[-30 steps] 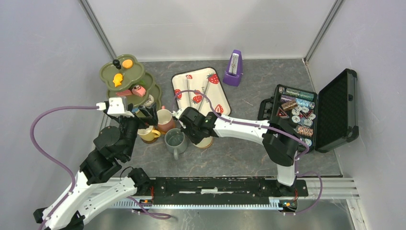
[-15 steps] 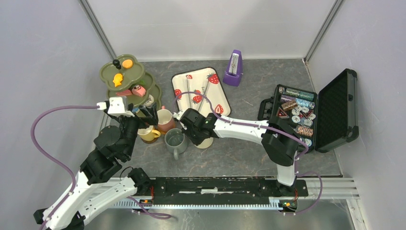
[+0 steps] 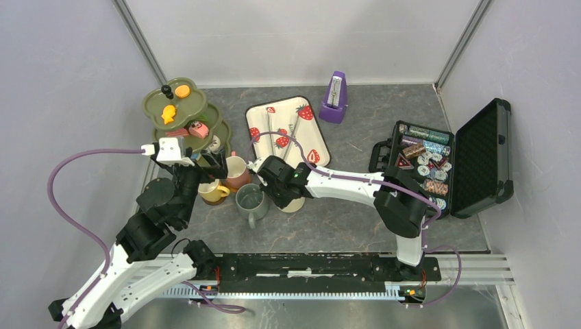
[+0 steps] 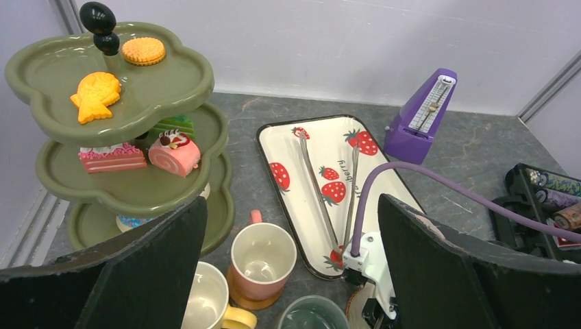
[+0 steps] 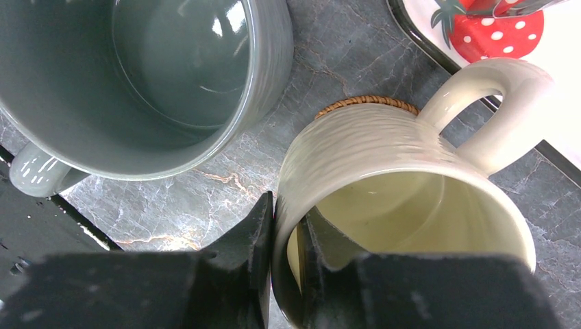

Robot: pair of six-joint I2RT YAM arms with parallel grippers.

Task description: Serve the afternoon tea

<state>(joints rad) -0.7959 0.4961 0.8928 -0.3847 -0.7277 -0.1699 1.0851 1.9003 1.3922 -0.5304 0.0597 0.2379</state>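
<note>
Mugs empty: cream mug [image 5: 384, 157], ribbed and glossy, over a wicker coaster [image 5: 366, 103] by the strawberry tray's [image 4: 312, 147] near edge, grey-green mug [image 5: 171, 68] just beside it. Right gripper [image 5: 286, 236] pinches the cream mug's rim. Left gripper [image 4: 291, 226] gapes, holding nothing. Green stand [image 4: 171, 89], table's far-left corner, holds pastries [image 4: 95, 96].

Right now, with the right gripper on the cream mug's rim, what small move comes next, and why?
Probably ease the cream mug straight down: the right gripper pinches its rim, the woven coaster peeks out beneath, and whether it is seated I cannot tell.
</note>
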